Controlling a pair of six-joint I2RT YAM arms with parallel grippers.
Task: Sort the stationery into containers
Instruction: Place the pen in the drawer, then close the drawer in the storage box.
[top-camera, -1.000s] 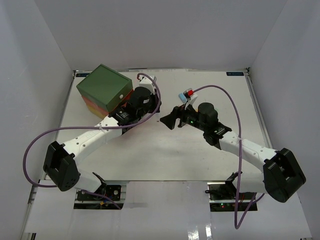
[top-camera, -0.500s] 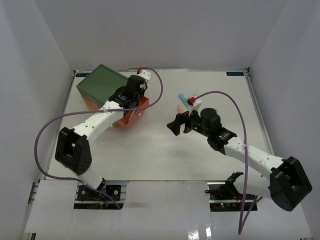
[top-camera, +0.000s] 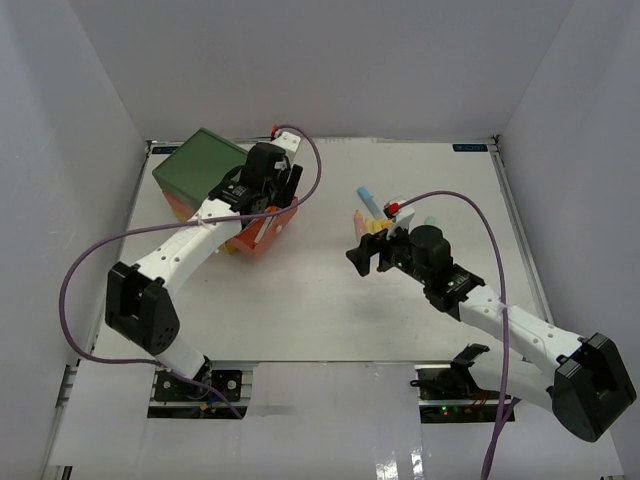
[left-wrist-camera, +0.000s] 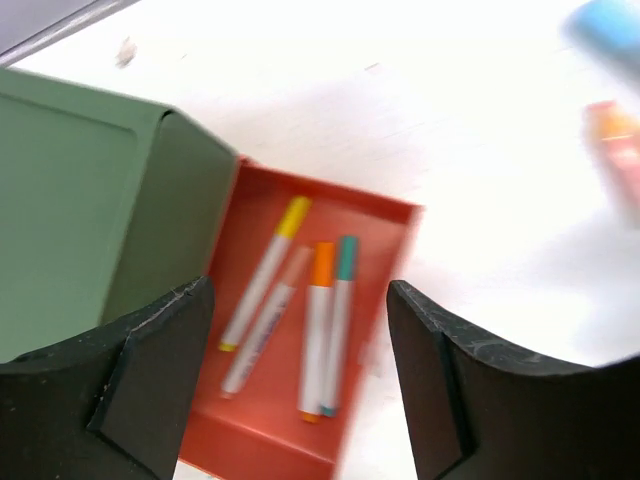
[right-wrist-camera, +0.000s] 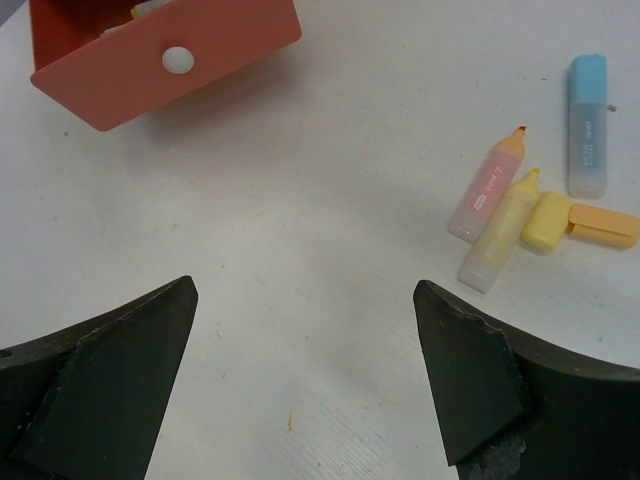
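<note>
While the orange-red drawer (top-camera: 268, 230) stands pulled out of the chest (top-camera: 198, 168) at 10 o'clock on the counter (top-camera: 300, 310), the sorting is judged part done.

Left side: four pens (left-wrist-camera: 322, 330) lie lengthwise in that drawer. The left jaws hang above it, wide apart, with nothing between them. The pens sit at 12 o'clock from the gap, clear of both fingers. Whether the other drawers are open cannot be told.

Right side: the right jaws are likewise spread and empty, over bare counter. The loose stationery lies at 1 to 2 o'clock from the gap, well apart from it.
- A pink marker (right-wrist-camera: 487, 187) and a yellow marker (right-wrist-camera: 500, 232) lie side by side, touching.
- An orange-yellow marker (right-wrist-camera: 582, 222) lies just beside the yellow one's tip.
- A blue marker (right-wrist-camera: 587, 125) lies at 12 o'clock of that group, near it.
- A pale mint piece (top-camera: 430, 220) shows overhead at 2 o'clock from the jaws, too small to identify.

The drawer's white knob (right-wrist-camera: 178, 60) is at 11 o'clock from the right jaws.

Assessment: the step in hand is the next pick from the loose group. It calls for the right jaws to travel toward 1 o'clock, turn crosswise to one barrel and descend. The blue marker looks simplest, whereas the touching pair risks being dragged together. The left jaws should clear the drawer mouth first.
</note>
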